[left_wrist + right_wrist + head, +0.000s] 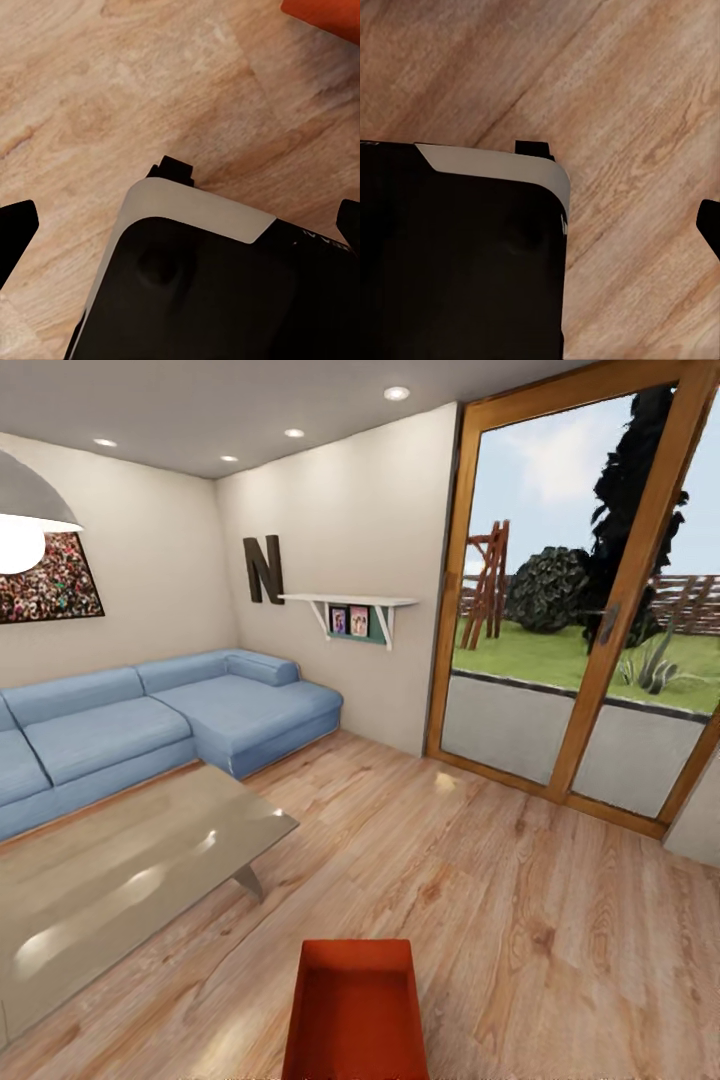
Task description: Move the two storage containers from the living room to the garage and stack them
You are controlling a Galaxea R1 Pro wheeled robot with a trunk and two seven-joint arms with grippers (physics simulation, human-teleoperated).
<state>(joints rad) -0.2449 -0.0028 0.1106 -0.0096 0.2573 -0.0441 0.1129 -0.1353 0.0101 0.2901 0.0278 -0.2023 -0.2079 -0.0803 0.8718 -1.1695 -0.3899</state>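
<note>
Storage container [357, 1010] on wood floor [520, 890] dead ahead, long axis pointing away, centred between arms; both tools spread wide, empty

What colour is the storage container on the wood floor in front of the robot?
Red-orange, inside and out. The storage container shows best in the head view, low in the middle.

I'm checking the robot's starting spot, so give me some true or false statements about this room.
1. A red bin sits on the wood floor. True.
2. The sofa is green. False: it is blue.
3. The bin is on the coffee table. False: it is on the floor beside it.
4. A letter N hangs on the wall. True.
5. The left gripper grips the bin. False: its fingers stand apart over bare floor.
</note>
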